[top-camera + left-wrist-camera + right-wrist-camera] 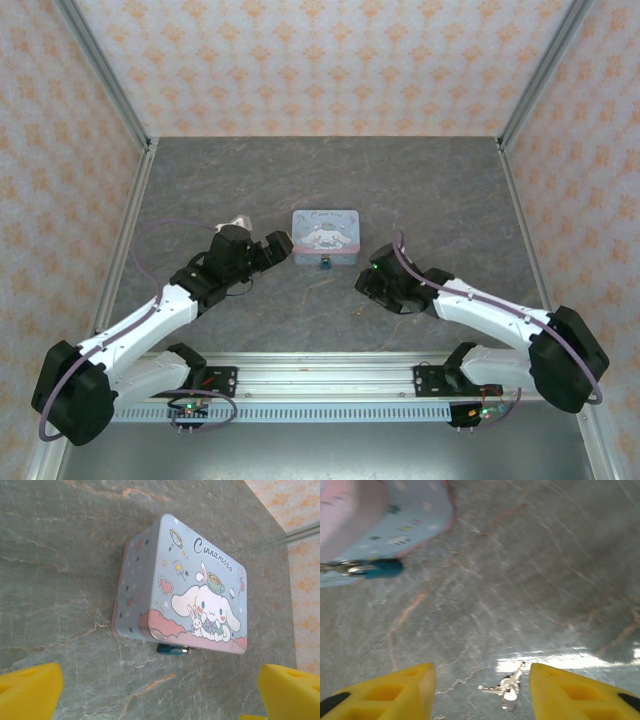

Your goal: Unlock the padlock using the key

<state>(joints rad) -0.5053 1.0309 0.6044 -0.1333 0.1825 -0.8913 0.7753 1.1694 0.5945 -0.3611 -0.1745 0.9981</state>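
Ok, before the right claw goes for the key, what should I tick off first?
1. Key lying loose on the table, between the fingers of the right claw: ok.
2. Right claw open: ok.
3. Left claw open, holding nothing: ok.
4. Padlock at the front edge of the tin, unobstructed: ok.
5. Padlock keyhole direction: cannot tell.
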